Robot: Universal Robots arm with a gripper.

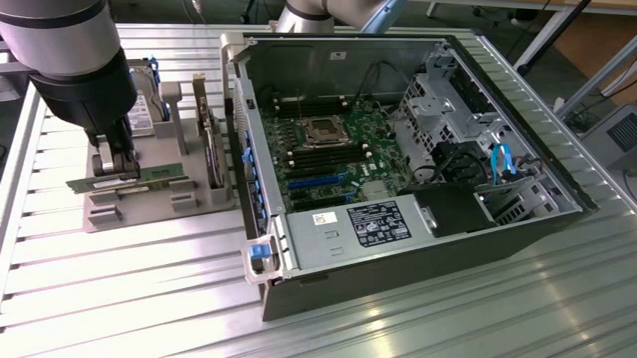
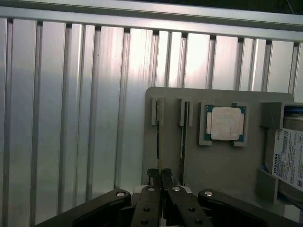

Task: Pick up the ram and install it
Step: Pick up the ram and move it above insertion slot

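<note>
On the slatted metal table [image 1: 119, 298], the biggest thing is one open computer case [image 1: 329, 56], lying on its side toward the table's edge at the exterior view's right, with one green motherboard [image 1: 344, 145] exposed inside. One robot arm [image 1: 70, 52] hangs over the opposite side of the table, above one grey parts holder [image 1: 119, 212] that sits just beside the case wall. One hard drive [image 2: 289, 156] and one upright expansion card [image 1: 207, 142] stand in the holder. One ram stick [image 1: 159, 177] lies level across the holder's near edge, and the gripper [image 1: 121, 168] is pinched closed on it, its two fingers pressed against the board's thin faces. Whether the stick is fully clear of its slot I cannot tell. One square silver processor [image 2: 226, 124] rests in its pocket further along the holder, beside two narrow slots. The likeliest trouble is the stick pivoting in so narrow a pinch, since it is held near one spot and overhangs on both sides. A tilt would leave it skewed when it meets a motherboard slot. It could also snag on the holder's slot walls if it rises at an angle, or clip the case wall on the way across.
</note>
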